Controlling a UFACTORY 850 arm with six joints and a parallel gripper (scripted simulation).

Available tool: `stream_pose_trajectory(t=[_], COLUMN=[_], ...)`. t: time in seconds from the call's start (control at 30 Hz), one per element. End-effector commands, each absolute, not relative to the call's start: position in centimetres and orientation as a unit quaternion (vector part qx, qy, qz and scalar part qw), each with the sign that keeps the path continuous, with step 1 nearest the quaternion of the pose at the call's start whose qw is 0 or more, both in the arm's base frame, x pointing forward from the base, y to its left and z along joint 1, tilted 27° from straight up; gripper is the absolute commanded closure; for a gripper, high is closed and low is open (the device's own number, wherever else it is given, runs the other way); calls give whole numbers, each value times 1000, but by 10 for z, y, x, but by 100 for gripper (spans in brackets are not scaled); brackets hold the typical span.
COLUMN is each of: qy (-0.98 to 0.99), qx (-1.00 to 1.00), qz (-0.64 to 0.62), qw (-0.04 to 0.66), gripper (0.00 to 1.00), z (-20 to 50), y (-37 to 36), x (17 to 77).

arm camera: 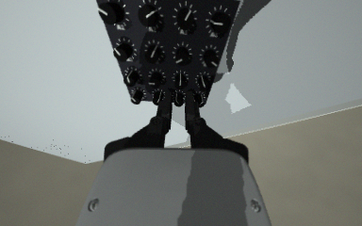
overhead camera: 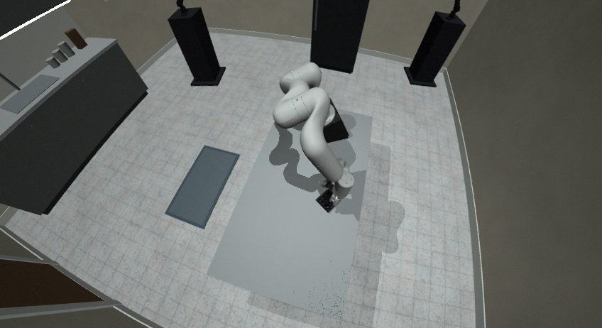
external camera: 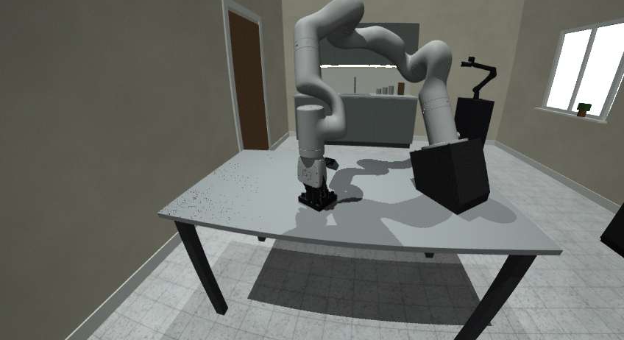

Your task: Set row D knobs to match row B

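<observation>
The black knob box stands on the grey table, small in the top and exterior views. In the wrist view its four rows of knobs with white lines run away from me. My gripper points straight down at the row farthest from the camera. Its two fingers stand on either side of the third knob from the left, slightly parted and not clamping it. That knob's white line points toward the camera, toward the other rows. The printed names are too small to read. The gripper also shows in the exterior view.
The arm's black base block stands on the table to the right of the box. The table's near edge runs in front of the box. Black pedestals stand on the floor beyond the table.
</observation>
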State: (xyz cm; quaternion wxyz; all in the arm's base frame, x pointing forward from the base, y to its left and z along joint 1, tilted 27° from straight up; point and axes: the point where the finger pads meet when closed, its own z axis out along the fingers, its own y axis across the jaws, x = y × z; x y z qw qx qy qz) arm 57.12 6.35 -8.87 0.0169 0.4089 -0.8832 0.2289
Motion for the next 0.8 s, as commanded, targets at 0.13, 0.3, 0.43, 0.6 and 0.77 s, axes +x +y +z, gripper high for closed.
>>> stream_pose_trajectory(t=[0.13,0.3,0.43,0.6,0.77], qy=[-883,-883,-883,-883,-883], qx=[409,409,409,409,409], qz=[229,229,229,229,229], qw=[16,16,16,16,16], gripper=[81,81,81,81,81], z=[-88,-83,-77,-65,-57], y=[64,66,69,75,79], x=[572,571,570,568,566])
